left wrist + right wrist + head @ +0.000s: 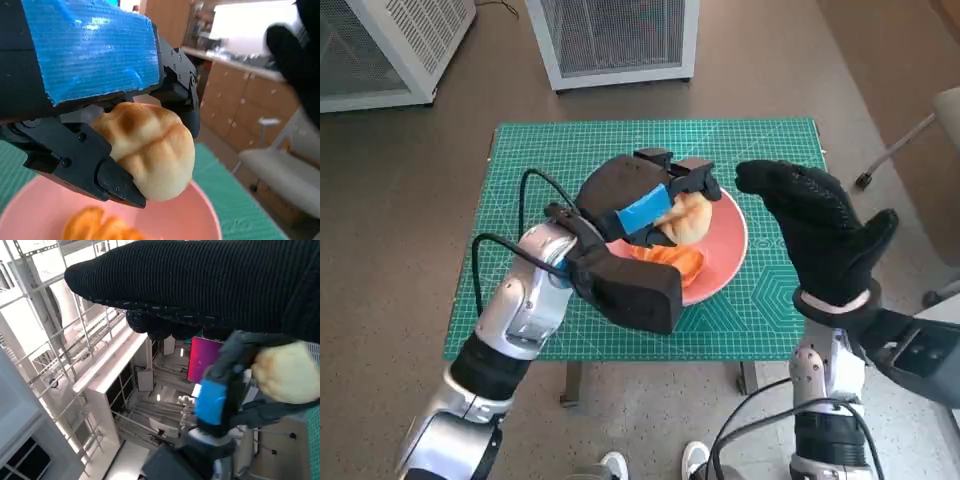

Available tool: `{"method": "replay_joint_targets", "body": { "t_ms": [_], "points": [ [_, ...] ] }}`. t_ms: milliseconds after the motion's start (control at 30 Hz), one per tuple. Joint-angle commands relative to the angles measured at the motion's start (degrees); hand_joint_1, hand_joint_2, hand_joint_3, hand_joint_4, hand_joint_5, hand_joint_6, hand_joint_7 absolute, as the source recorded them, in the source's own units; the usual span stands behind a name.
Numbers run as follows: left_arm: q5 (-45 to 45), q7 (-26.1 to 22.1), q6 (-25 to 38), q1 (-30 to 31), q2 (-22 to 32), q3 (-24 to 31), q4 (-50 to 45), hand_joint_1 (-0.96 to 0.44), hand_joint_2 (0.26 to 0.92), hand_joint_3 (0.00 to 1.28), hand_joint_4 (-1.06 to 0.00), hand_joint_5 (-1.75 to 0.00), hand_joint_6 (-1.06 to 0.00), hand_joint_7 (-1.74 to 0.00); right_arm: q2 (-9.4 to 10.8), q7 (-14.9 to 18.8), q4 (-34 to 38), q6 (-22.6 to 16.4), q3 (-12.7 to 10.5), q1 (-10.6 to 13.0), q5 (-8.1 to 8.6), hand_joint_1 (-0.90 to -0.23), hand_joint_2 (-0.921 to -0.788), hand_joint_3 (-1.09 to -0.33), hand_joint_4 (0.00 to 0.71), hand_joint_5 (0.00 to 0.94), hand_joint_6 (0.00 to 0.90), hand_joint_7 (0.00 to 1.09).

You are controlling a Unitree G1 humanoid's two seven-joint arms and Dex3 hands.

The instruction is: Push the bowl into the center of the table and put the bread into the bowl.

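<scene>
Bread held above pink bowl.
Left hand grips it over the bowl for release; right hand, fingers spread and empty, hovers over the worktop's right side.

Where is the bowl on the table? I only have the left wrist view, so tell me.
Observer: The pink bowl sits near the middle of the green mat, slightly toward the right.
Operator: Report the right hand.
Observer: The right hand hovers beside the bowl's right rim, holding nothing.
Operator: Confirm the bread is over the bowl.
Observer: Yes, the left hand holds the bread above the bowl's interior, not yet released.
</scene>
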Motion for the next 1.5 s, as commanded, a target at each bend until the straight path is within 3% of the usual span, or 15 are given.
{"method": "replay_joint_targets", "body": {
  "t_ms": [33, 200, 400, 633, 967, 1167, 1333, 1400, 1500],
  "points": [
    [0.08, -1.3, 1.95, 0.84, -0.28, -0.44, -0.17, -0.07, 0.86, 0.16, -0.33, -0.27, -0.26, -0.53, 0.16, -0.1, 1.15, -0.2, -0.37, 0.81, -0.12, -0.433, -0.92, -0.394, 0.286, 0.002, 0.058, 0.63],
    [0.19, -0.3, -0.03, 1.09, 0.59, -0.65, 0.44, -0.29, 0.871, 0.1, -0.22, -0.05, -0.21, -0.36, 0.54, -0.46, 1.59, -0.47, -0.3, 0.59, -0.27, -0.433, -0.921, -0.388, 0.287, 0.002, 0.061, 0.62],
    [-1.23, 3.06, -4.61, 1.46, 1.11, 0.54, 3.29, -0.45, 0.895, 0.07, -0.13, 0.0, -0.16, -0.3, 0.95, -1.18, 1.46, -0.3, 0.01, 0.54, -0.75, -0.429, -0.921, -0.389, 0.286, 0.001, 0.063, 0.62],
    [-7.5, 5.78, -9.29, 3.63, 0.3, 4.56, 5.97, -0.52, 0.916, 0.04, -0.06, 0.0, -0.11, -0.25, 1.02, -1.75, 1.42, 0.07, -0.06, 0.32, -0.61, -0.425, -0.921, -0.39, 0.287, 0.002, 0.071, 0.61],
    [-16.49, 4.09, -12.23, 8.12, 1.22, 10.15, 3.69, -0.47, 0.921, 0.07, -0.06, 0.0, -0.12, -0.22, 1.59, -3.01, 2.46, -1.46, -0.82, -0.16, -1.07, -0.439, -0.921, -0.376, 0.283, 0.0, 0.101, 0.56],
    [-24.74, 2.03, -13.83, 11.16, 1.23, 15.05, -0.2, -0.45, 0.921, 0.1, -0.07, 0.0, -0.14, -0.22, 1.58, -4.53, 2.52, -2.27, -0.9, -0.36, -2.37, -0.448, -0.921, -0.375, 0.274, 0.0, 0.108, 0.55],
    [-33.13, 2.06, -18.14, 13.68, -2.04, 18.51, -1.96, -0.45, 0.921, 0.17, -0.07, -0.01, -0.16, -0.24, 1.15, -6.42, 2.49, -3.53, -0.91, -0.83, -4.49, -0.456, -0.921, -0.378, 0.27, 0.0, 0.112, 0.55],
    [-35.88, 2.39, -20.52, 14.47, -3.74, 19.41, -2.13, -0.47, 0.921, 0.22, -0.09, -0.01, -0.07, -0.39, 0.97, -7.42, 2.41, -4.07, -0.89, -1.12, -5.68, -0.457, -0.921, -0.392, 0.269, 0.0, 0.107, 0.54],
    [-38.62, 2.77, -22.84, 15.19, -5.67, 20.31, -2.33, -0.5, 0.921, 0.29, -0.11, -0.01, -0.02, -0.48, 0.72, -8.79, 2.03, -4.53, -0.81, -1.42, -7.11, -0.451, -0.921, -0.422, 0.271, 0.001, 0.092, 0.53]
  ]
}}
